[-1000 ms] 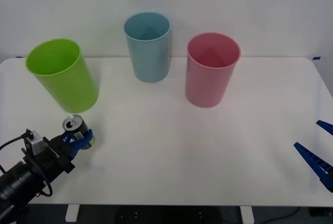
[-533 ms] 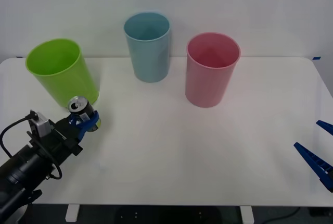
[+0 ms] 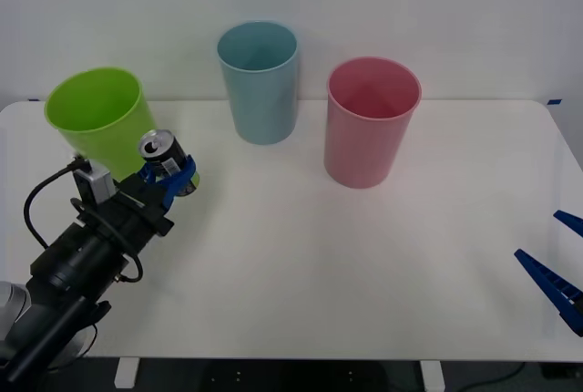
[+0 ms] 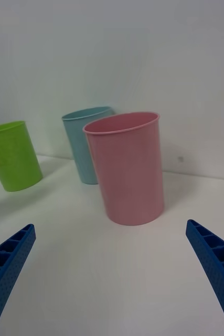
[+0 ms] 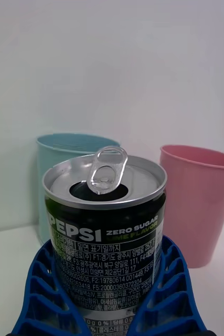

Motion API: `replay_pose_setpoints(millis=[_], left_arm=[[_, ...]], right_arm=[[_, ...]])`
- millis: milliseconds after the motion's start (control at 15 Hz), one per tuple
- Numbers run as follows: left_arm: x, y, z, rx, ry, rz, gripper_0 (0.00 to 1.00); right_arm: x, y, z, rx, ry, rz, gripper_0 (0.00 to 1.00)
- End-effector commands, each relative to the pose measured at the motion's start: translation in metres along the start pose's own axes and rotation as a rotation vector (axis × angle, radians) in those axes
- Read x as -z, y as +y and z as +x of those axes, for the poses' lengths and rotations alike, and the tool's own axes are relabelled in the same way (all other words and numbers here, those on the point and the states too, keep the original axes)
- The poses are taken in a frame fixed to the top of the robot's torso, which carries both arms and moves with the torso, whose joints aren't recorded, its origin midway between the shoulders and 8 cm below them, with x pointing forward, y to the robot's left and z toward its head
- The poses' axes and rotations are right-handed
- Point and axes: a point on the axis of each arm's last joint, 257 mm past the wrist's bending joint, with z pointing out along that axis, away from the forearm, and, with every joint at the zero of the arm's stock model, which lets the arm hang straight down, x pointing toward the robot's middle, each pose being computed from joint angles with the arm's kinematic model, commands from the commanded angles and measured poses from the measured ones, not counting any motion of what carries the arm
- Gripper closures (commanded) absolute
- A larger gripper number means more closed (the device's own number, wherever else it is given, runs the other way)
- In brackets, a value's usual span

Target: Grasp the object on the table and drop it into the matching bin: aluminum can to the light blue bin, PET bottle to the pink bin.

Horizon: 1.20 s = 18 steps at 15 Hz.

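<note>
My left gripper (image 3: 175, 176) is shut on the aluminum can (image 3: 167, 162), a small dark can with a silver pull-tab top, held upright above the table (image 3: 301, 255) just right of the lime green bin. In the left wrist view the can (image 5: 106, 236) sits between the blue fingers (image 5: 43, 294), with the light blue bin (image 5: 64, 173) and pink bin (image 5: 201, 205) beyond it. The light blue bin (image 3: 259, 80) stands at the back centre, the pink bin (image 3: 369, 120) to its right. My right gripper (image 3: 557, 269) is open near the table's right edge, nothing between its fingers (image 4: 216, 268).
A lime green bin (image 3: 107, 128) stands at the back left, right beside the held can. The white wall runs behind the bins. The right wrist view takes in the pink bin (image 4: 126, 165), light blue bin (image 4: 85, 142) and green bin (image 4: 12, 155).
My left arm has lifted the can off the table and carried it forward and to the right, past the green bin's side. The right arm has not moved.
</note>
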Motion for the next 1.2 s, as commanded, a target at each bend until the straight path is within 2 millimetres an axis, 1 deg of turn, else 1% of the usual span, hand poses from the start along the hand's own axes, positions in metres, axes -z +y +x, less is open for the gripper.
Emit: replay_pose_setpoints(millis=[67,267,467,600,733,867,1067,1200], left_arm=[[-0.02,-0.003,-0.011,0.002,-0.015,-0.009,1.0],[-0.042,-0.004,-0.025,-0.002,-0.035,-0.013,1.0],[-0.072,-0.014,-0.047,0.052,-0.064,0.025,1.0],[-0.089,-0.018,-0.054,0.06,-0.071,0.048,1.0],[-0.111,-0.018,-0.059,0.049,-0.078,0.058,1.0],[-0.133,-0.014,-0.064,0.044,-0.082,0.061,1.0],[-0.153,-0.007,-0.07,0.034,-0.081,0.056,1.0],[-0.164,0.0,-0.082,0.027,-0.096,0.043,1.0]], right_arm=[[0.0,0.0,0.0,0.0,0.0,0.0,0.0],[0.0,0.0,0.0,0.0,0.0,0.0,0.0],[0.0,0.0,0.0,0.0,0.0,0.0,0.0],[0.0,0.0,0.0,0.0,0.0,0.0,0.0],[0.0,0.0,0.0,0.0,0.0,0.0,0.0],[0.0,0.0,0.0,0.0,0.0,0.0,0.0],[0.0,0.0,0.0,0.0,0.0,0.0,0.0],[0.0,0.0,0.0,0.0,0.0,0.0,0.0]])
